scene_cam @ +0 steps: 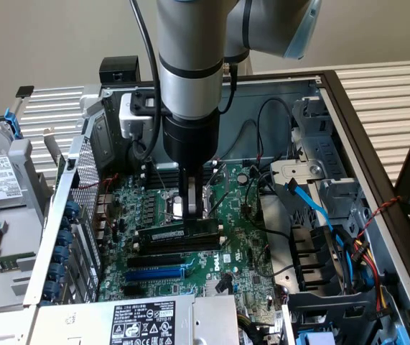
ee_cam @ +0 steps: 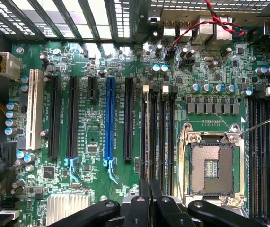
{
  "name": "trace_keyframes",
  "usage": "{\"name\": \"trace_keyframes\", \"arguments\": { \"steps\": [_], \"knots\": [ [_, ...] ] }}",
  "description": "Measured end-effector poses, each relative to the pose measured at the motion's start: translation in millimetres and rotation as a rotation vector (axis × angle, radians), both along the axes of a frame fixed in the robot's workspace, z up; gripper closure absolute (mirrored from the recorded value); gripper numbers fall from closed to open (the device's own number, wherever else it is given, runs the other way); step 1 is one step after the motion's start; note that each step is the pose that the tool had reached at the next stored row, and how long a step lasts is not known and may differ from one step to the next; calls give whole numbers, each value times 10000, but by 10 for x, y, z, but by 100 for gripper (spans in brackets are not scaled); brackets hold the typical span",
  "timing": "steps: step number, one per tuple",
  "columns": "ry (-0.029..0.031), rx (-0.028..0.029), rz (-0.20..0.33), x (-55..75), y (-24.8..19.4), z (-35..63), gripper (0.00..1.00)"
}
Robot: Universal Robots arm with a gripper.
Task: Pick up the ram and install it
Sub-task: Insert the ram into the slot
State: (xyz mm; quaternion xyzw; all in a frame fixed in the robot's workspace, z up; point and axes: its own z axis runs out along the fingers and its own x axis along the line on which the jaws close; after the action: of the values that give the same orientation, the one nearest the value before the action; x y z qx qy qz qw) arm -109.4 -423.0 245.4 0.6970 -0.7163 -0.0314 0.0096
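Case [scene_cam: 348, 122]: open, on its side, metal walls round the board.
Motherboard [scene_cam: 240, 237]: green, flat on the case floor.
Ram [scene_cam: 179, 236]: on edge on the board beside a long black slot; probably in a memory slot, seating hard to judge.
CPU socket [ee_cam: 213, 163]: bare, metal-framed, just beside the memory slots.
Blue expansion slot [ee_cam: 109, 118]: between long black slots.
Heatsink [ee_cam: 68, 205]: silver fins near the board's edge.
Cables [scene_cam: 312, 205]: blue and black, draped over the drive bay at the exterior view's right.

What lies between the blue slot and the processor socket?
In the wrist view, one black expansion slot and then the long memory slots lie between the blue slot and the processor socket.
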Motion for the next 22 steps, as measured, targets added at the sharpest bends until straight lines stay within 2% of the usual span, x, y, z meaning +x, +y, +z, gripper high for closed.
{"name": "trace_keyframes", "arguments": {
  "steps": [17, 19, 22],
  "knots": [
    [1, 0, -5, -24, 0, -27, 88],
    [0, 26, -6, -24, 0, -28, 88],
    [-2, 129, -4, -24, 0, -31, 88]
  ]
}}
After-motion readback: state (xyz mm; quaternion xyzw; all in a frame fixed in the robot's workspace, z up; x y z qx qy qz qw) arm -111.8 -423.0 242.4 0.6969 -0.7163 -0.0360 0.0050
